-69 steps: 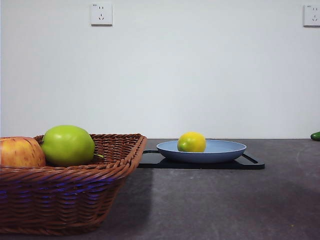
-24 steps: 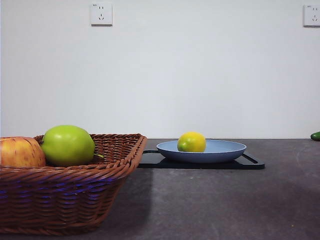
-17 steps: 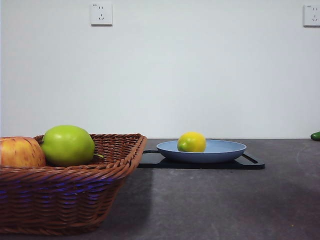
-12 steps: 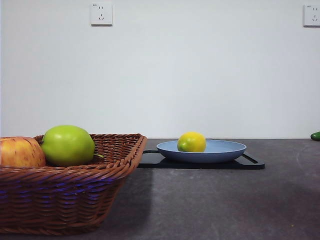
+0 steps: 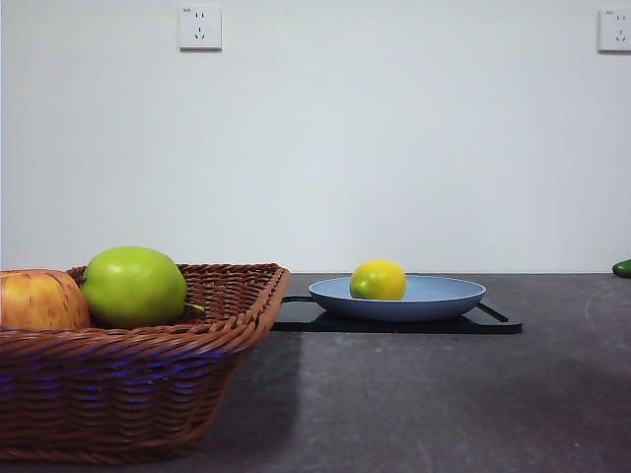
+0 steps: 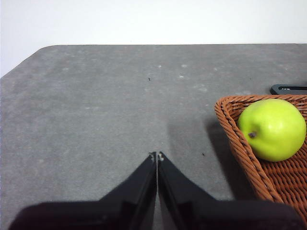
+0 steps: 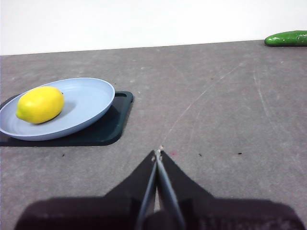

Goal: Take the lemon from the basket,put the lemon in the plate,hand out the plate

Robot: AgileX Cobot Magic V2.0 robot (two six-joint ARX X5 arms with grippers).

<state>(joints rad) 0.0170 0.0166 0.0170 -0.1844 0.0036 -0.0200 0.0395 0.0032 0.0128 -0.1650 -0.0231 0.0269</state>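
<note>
The lemon (image 5: 378,280) lies in the light blue plate (image 5: 444,293), left of its middle; both also show in the right wrist view, lemon (image 7: 40,104) in plate (image 7: 88,103). The plate stands on a flat black tray (image 5: 498,320). The wicker basket (image 5: 148,379) is at the near left. My right gripper (image 7: 157,154) is shut and empty above bare table, apart from the plate. My left gripper (image 6: 157,156) is shut and empty above bare table beside the basket's corner (image 6: 230,124). Neither arm shows in the front view.
A green apple (image 5: 133,287) and a red-yellow apple (image 5: 39,300) lie in the basket; the green apple also shows in the left wrist view (image 6: 272,129). A green cucumber (image 7: 287,38) lies at the table's far right edge (image 5: 622,267). Wall sockets (image 5: 200,27) sit on the back wall.
</note>
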